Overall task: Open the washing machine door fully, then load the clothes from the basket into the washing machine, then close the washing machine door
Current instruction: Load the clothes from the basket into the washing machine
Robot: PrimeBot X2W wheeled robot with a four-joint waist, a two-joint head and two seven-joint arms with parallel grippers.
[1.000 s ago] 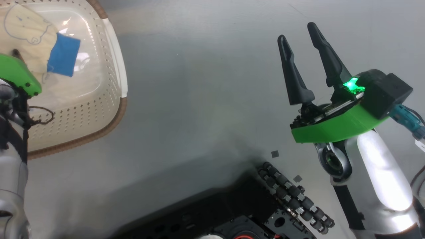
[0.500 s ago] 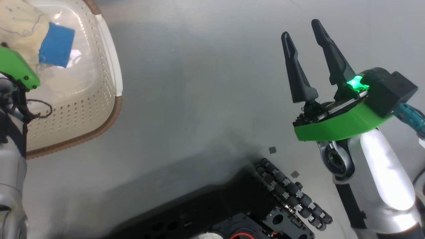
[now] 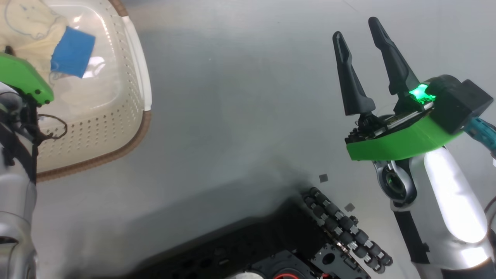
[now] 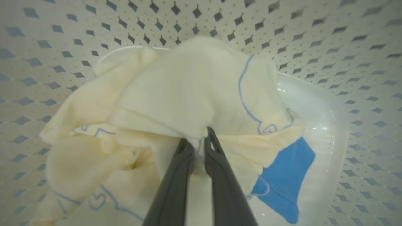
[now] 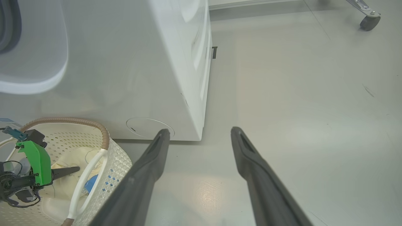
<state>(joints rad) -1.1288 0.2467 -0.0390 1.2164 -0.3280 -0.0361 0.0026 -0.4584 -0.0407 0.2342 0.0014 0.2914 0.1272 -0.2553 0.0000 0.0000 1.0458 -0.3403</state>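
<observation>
Our left tool reaches down into the basket, and we see its two dark fingers drawn nearly together, pinching a raised fold of the clothes between their tips. We find the cream garments bunched on the basket's bottom, faint blue line drawings across them, with a bright blue patch lying to the right of the fingers. Our right tool hangs released over the bare grey floor, fingers spread wide, well apart from the basket. We see the basket standing on that floor just beside the white washing machine, near its lower front.
</observation>
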